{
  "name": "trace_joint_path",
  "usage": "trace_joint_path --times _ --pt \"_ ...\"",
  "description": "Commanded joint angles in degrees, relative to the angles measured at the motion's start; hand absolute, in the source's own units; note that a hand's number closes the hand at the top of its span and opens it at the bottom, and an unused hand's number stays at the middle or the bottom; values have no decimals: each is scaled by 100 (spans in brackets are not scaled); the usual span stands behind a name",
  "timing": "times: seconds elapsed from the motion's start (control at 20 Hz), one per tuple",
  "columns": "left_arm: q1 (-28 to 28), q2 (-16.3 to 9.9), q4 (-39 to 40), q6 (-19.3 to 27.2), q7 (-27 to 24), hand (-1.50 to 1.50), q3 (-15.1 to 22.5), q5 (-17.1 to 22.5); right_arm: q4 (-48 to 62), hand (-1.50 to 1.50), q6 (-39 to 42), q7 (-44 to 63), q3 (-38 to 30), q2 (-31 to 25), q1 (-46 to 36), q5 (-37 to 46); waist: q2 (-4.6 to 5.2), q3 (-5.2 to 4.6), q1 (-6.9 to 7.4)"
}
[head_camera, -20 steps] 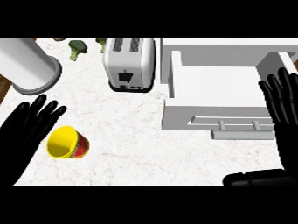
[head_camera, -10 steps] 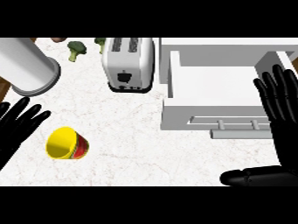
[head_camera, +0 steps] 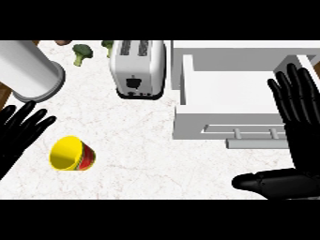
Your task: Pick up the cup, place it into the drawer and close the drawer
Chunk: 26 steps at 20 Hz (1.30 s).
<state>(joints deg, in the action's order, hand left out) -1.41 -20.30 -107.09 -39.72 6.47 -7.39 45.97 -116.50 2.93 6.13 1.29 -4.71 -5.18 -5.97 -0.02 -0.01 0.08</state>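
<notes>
White marble counter (head_camera: pixel 155 140) carries a toaster (head_camera: pixel 137 68) and an open drawer (head_camera: pixel 239 93). Yellow cup (head_camera: pixel 71 153) lies tipped at lower left, just beside the left hand (head_camera: pixel 10 136), fingers spread, holding nothing. Right hand (head_camera: pixel 308 122) spread flat over the drawer's right side.

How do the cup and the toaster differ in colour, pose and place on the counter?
The cup is yellow with a red band; the toaster is white. The cup lies tipped on its side; the toaster stands upright. The cup sits near the left hand; the toaster stands beside the open drawer. Neither is held.
</notes>
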Motion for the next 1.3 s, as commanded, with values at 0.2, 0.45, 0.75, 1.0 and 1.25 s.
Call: trace_joint_path --times 0.2,0.45,0.75,1.0,1.25 --pt "133 300 335 -121 39 -150 -205 -542 26 -150 31 36 -109 2 -136 31 -1 1 -7" --pt "-244 354 781 -802 -314 -150 -493 -911 -332 -150 52 -75 -1 65 299 158 -1 0 -7" --pt "-211 407 1692 -1441 -1063 -150 -877 -1914 -53 -150 101 273 -291 -96 -219 -80 2 -2 -2" --pt "449 657 2297 -945 -1183 -150 -790 -2494 133 -150 292 233 -613 -242 -341 -384 7 -1 -19" --pt "784 364 3682 -1417 -2576 -150 -1155 -3616 -369 -150 22 405 -61 79 -123 7 8 -5 -44"
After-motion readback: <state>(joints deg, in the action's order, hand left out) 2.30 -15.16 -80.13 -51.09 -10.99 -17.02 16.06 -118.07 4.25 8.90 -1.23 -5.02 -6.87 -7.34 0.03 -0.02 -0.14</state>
